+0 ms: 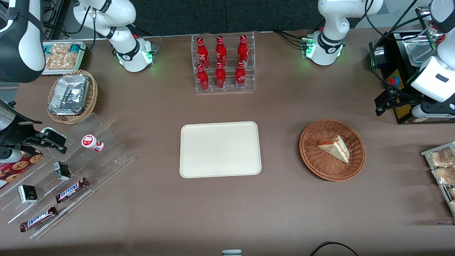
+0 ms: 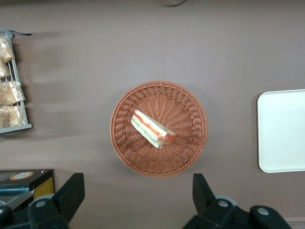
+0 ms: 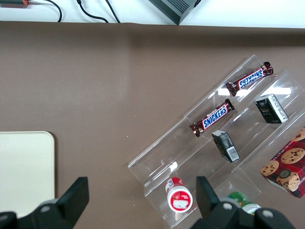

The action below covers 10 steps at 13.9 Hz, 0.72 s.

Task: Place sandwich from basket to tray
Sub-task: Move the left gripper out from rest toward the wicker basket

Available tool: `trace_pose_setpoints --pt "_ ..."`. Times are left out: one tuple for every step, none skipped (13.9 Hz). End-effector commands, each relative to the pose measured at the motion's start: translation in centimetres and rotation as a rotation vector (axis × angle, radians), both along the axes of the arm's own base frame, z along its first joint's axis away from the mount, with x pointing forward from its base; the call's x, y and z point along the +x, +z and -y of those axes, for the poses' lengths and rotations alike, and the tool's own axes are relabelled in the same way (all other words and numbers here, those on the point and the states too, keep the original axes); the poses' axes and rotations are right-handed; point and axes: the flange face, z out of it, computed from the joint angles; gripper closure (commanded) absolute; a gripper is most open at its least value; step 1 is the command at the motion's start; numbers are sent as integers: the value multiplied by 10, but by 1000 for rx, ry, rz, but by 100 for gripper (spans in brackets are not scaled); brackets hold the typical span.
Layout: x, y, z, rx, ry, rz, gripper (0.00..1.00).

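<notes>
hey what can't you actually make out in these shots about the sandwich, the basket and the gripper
- Sandwich: its underside, hidden against the basket in both front and left wrist views.
- Sandwich wrap: too faint to confirm in either view.
- Gripper: open, away from the basket; body cut off by the left wrist view's edge.
- Gripper height above the table: high, but not exactly readable.

Tray [image 2: 282,131] cut by wrist-view edge; gripper [image 2: 138,193] body cropped, jaws spread.

front view high over the whole table, left wrist view straight down, both sharing the basket [image 1: 332,149] and tray [image 1: 220,149]
</notes>
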Motion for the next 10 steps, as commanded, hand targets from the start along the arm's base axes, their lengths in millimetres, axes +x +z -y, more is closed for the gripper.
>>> trace_pose_setpoints --pt "-5 7 -9 -4 -5 -32 0" --pt "-4 5 -8 -6 4 -38 0" --pt "-4 1 -9 -6 7 -49 0" --pt "-1 -8 -9 -6 10 -69 0" --pt "5 -26 -8 -4 46 -105 0" --pt "9 -42 -8 -5 140 -132 0" --pt "15 -62 -7 0 290 -156 0" --pt "24 -83 -7 8 415 -176 0" --pt "34 -103 -9 14 515 -186 0" --pt "39 -122 -12 24 595 -191 0"
